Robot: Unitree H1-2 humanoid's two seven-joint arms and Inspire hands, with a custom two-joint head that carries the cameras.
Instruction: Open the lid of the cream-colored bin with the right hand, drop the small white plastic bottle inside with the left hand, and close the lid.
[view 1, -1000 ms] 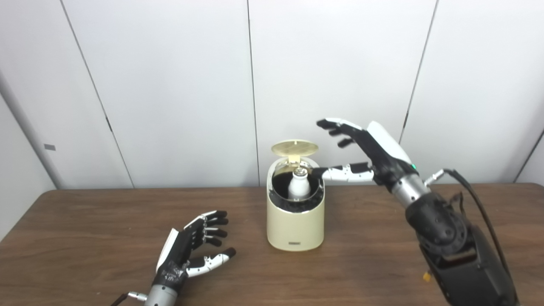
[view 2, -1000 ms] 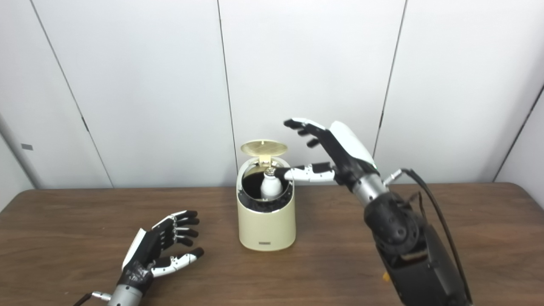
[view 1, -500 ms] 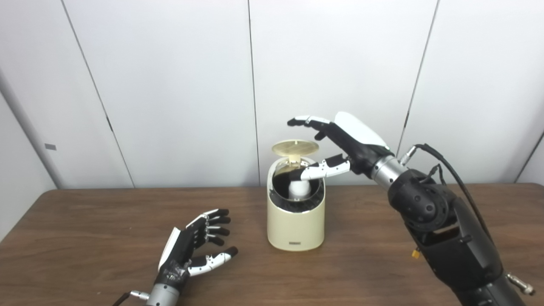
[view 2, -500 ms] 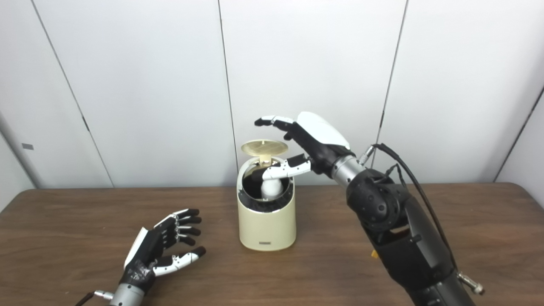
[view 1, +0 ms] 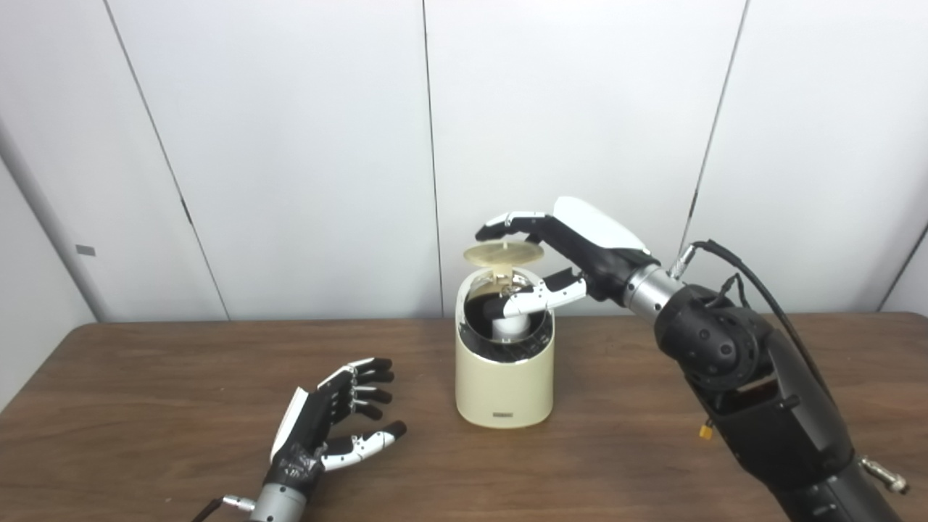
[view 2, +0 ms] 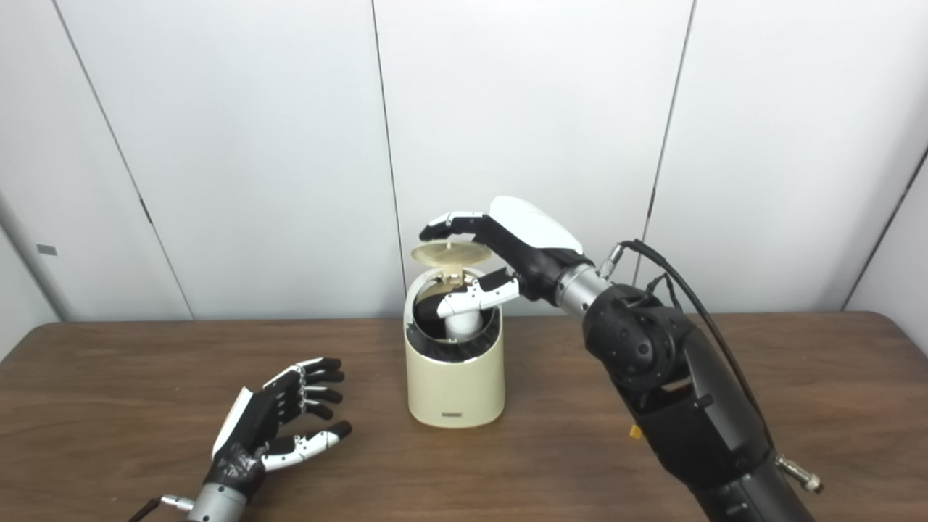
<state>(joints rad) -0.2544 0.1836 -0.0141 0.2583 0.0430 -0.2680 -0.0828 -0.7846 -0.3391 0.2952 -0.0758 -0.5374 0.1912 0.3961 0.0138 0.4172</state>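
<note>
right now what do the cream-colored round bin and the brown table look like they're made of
Cream-colored round bin: likely matte moulded plastic, given its smooth seamless rounded wall and soft sheen. Brown table: wood or wood-look laminate; streaky grain shows, but which one cannot be told.

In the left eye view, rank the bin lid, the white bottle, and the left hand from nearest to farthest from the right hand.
1. Bin lid: raised, just under the fingers of the right hand.
2. White bottle: inside the bin, below the thumb.
3. Left hand: open over the near-left of the table.

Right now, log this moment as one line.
bottle in bin | lid up | right robot hand open over lid | left robot hand open
</note>
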